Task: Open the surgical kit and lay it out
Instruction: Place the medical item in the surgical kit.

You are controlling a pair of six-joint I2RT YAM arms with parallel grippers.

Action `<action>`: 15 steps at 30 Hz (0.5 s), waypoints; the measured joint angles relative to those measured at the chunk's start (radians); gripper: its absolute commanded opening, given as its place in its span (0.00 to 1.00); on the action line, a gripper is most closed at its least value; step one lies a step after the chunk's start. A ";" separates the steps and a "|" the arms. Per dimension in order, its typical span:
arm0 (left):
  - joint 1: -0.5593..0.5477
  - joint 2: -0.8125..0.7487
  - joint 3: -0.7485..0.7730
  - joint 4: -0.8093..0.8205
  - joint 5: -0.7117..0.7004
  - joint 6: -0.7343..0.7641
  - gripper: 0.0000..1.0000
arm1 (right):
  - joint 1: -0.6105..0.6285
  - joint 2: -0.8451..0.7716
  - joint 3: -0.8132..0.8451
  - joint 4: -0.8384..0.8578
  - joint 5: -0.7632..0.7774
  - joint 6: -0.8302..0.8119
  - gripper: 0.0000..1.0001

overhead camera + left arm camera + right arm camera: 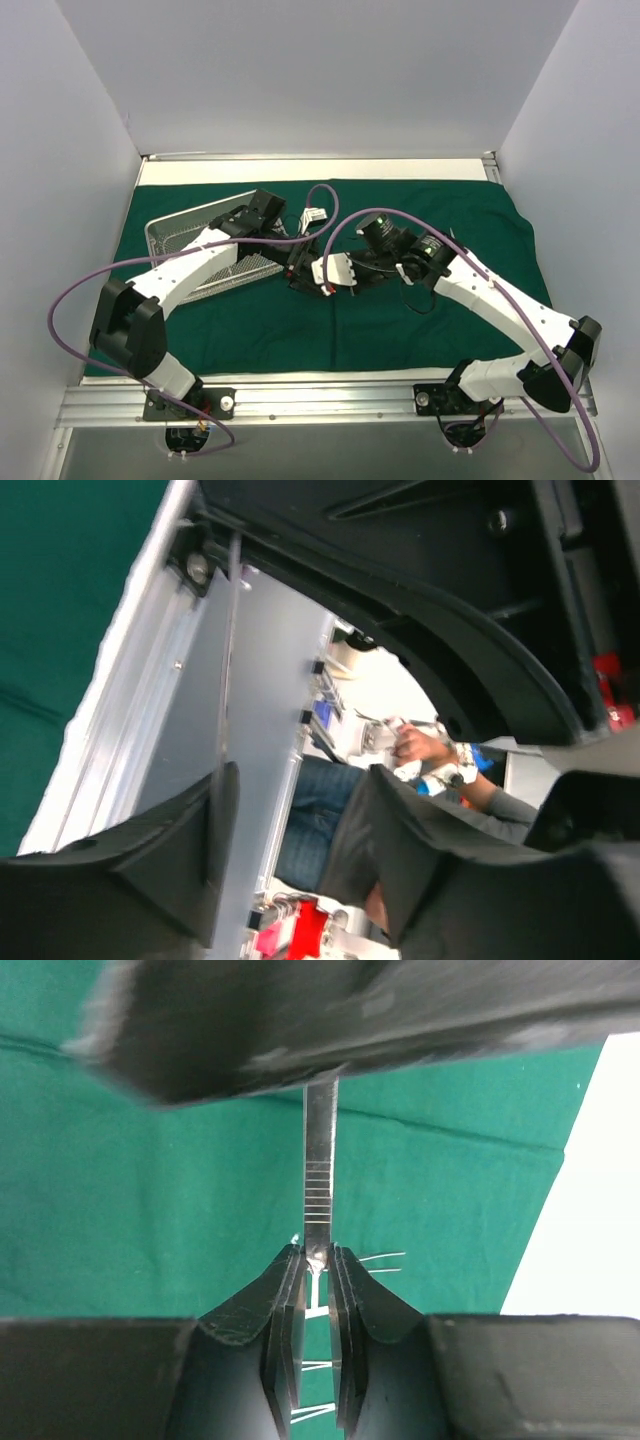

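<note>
Right wrist view: tweezers (319, 1180) are clamped at one end in the right pincer (318, 1257), which is nearly shut.
Long axis: straight out from the fingertips, above the green cloth (120, 1160).
Left pincer (300, 780): parted, nothing seen held.
Wire-mesh tray (180, 217): left of both.

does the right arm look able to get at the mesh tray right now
Probably not readily: the right tool is shut on the tweezers, and the left arm lies across the wire-mesh tray, blocking the approach.
</note>
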 measured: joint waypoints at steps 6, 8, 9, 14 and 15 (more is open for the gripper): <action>0.105 -0.016 0.000 -0.007 -0.060 0.022 0.94 | 0.002 -0.036 -0.029 0.021 0.017 0.054 0.00; 0.177 -0.025 0.004 -0.032 -0.111 0.031 0.94 | -0.008 -0.042 -0.033 0.033 0.023 0.108 0.00; 0.212 -0.029 0.006 -0.047 -0.135 0.042 0.94 | -0.016 -0.042 -0.034 0.040 0.024 0.135 0.00; 0.445 -0.080 0.054 -0.156 -0.363 0.085 0.94 | -0.137 -0.028 -0.065 0.099 0.012 0.315 0.00; 0.470 -0.088 0.076 -0.175 -0.415 0.089 0.94 | -0.160 -0.021 -0.073 0.117 0.014 0.357 0.00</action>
